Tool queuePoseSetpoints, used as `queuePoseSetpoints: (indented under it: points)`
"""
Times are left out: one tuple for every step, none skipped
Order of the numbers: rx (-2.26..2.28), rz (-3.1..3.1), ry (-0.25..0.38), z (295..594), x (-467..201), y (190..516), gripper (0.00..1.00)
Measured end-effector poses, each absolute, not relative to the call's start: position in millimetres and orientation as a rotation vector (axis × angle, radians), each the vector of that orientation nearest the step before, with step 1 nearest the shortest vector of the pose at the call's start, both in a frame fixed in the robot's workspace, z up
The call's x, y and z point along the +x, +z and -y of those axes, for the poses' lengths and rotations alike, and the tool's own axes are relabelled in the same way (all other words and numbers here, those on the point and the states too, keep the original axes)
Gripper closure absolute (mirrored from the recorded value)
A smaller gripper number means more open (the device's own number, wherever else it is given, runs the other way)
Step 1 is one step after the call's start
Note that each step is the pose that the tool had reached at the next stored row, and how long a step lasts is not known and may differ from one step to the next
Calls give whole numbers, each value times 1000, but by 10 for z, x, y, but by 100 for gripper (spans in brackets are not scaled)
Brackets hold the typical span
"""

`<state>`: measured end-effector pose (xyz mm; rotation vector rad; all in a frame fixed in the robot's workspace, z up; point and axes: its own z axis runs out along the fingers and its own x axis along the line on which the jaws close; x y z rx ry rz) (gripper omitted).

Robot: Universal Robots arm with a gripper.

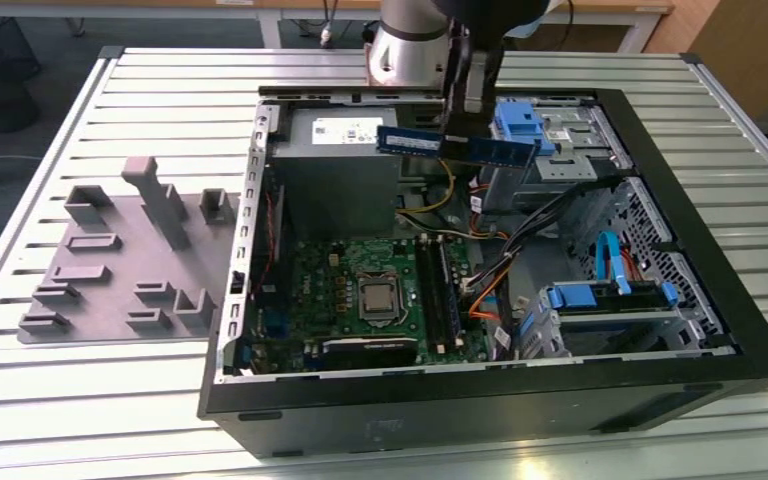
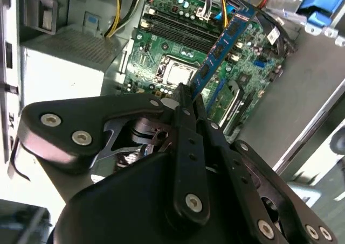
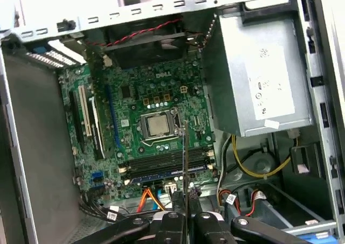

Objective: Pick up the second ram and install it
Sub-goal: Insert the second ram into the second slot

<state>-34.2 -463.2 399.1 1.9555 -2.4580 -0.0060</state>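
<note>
Gripper [image 1: 470, 128] clamped on the second ram [image 1: 456, 147], stick held level in the air above the open computer case [image 1: 704, 200], near the grey power supply [image 1: 337, 165] and blue drive cage [image 1: 524, 125]. Green motherboard [image 1: 371, 290] lies below, long black slots [image 1: 435, 290] beside the CPU [image 1: 379, 296]. Grey tray [image 1: 131, 260] sits outside the case, at the exterior view's left.

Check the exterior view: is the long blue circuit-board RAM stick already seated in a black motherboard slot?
No. The gripper holds the long blue circuit-board RAM stick in the air near the grey power supply, clear of the green motherboard.
</note>
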Motion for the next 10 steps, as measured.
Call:
queuePoseSetpoints:
  points:
    - [1933, 2475, -6, 4632, -342, 3990, 86]
    - [1911, 2493, -6, 4632, -342, 3989, 86]
    - [1888, 2510, -6, 4632, -342, 3988, 86]
    - [1865, 2527, -6, 4632, -342, 3986, 86]
    - [1842, 2544, -6, 4632, -342, 3984, 86]
    - [1820, 2560, -6, 4632, -342, 3981, 86]
    - [1796, 2577, -6, 4632, -342, 3979, 86]
    - [1772, 2593, -5, 4632, -342, 3976, 86]
    - [1749, 2609, -6, 4632, -342, 3973, 86]
    - [1724, 2626, -5, 4632, -342, 3970, 86]
